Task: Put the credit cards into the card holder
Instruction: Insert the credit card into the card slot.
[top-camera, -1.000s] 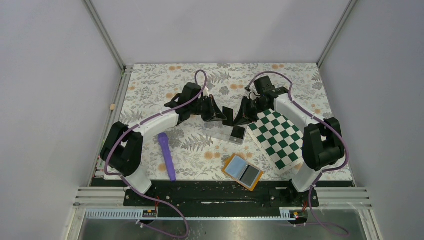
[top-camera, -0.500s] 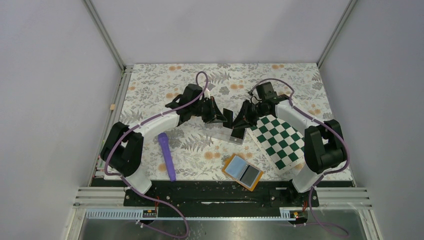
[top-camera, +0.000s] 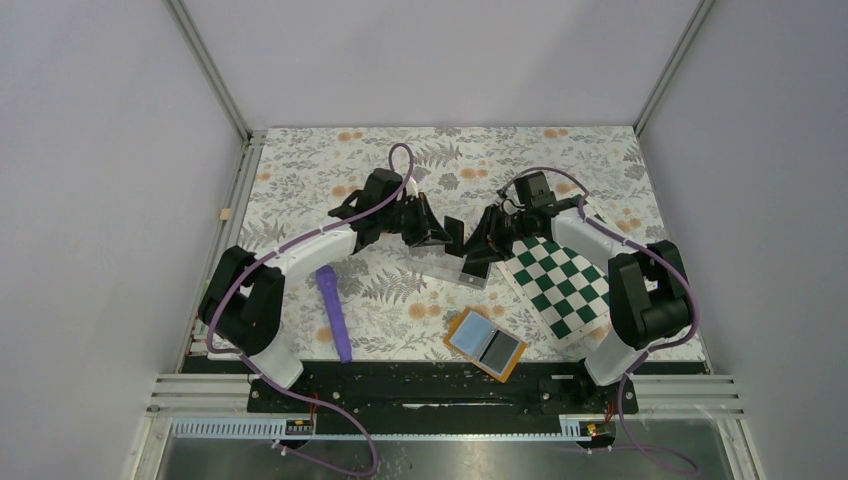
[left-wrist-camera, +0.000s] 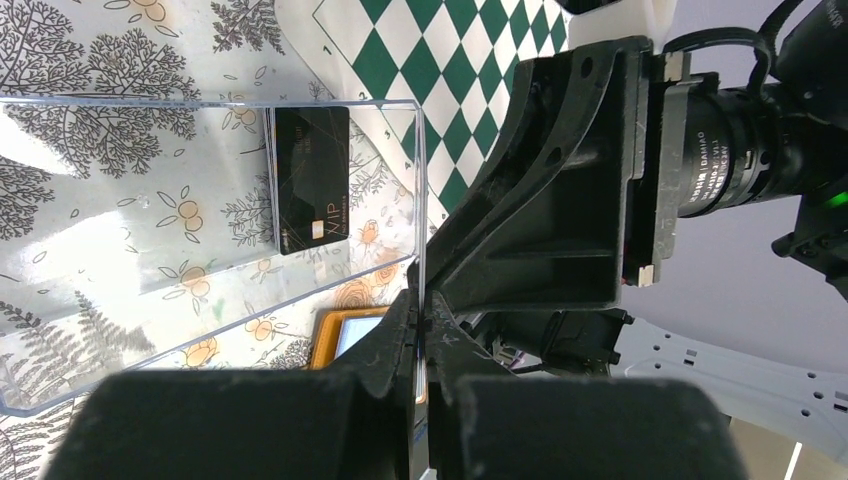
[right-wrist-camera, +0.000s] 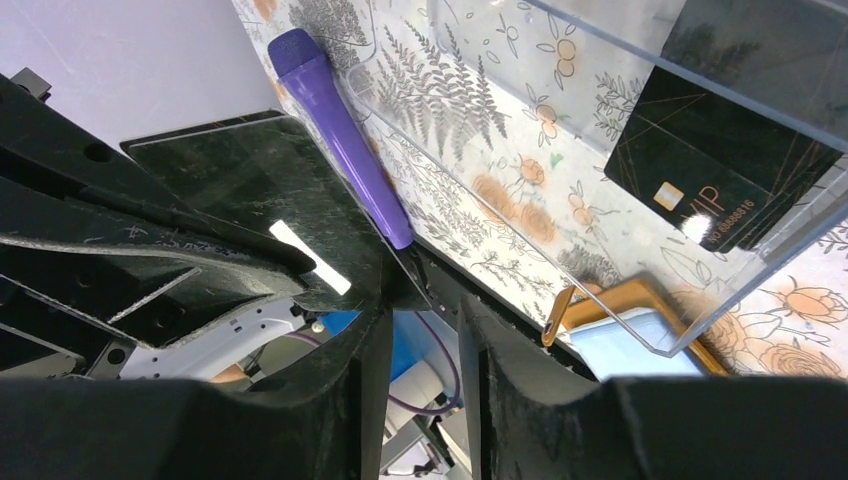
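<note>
Looking from the left, I see the purple stick (top-camera: 333, 312) lying flat on the desk (top-camera: 300, 170), so no worry there. Next comes my left pincer (left-wrist-camera: 422, 322). It is squeezed tight on a black credit card, held up above the clear plastic box (left-wrist-camera: 200, 250). Another black credit card (left-wrist-camera: 310, 180) with VIP on it sits inside that box. My right pincer (right-wrist-camera: 420, 305) is just beside the box too, its two fingers a little apart with a thin gap. The held card's edge runs down toward that gap, but I cannot tell if the fingers touch it.

So I think only one pincer has a sure hold. That is my big worry: a thin, slippery card pinched on one side could twist or slip, and the card could slide out onto the desk. The two pincers are also very near each other and could bump.

The card holder (top-camera: 485, 345) lies open near the front edge, well apart from the box, so the card has a way to go. The green checked mat (top-camera: 560, 275) lies on the right.
</note>
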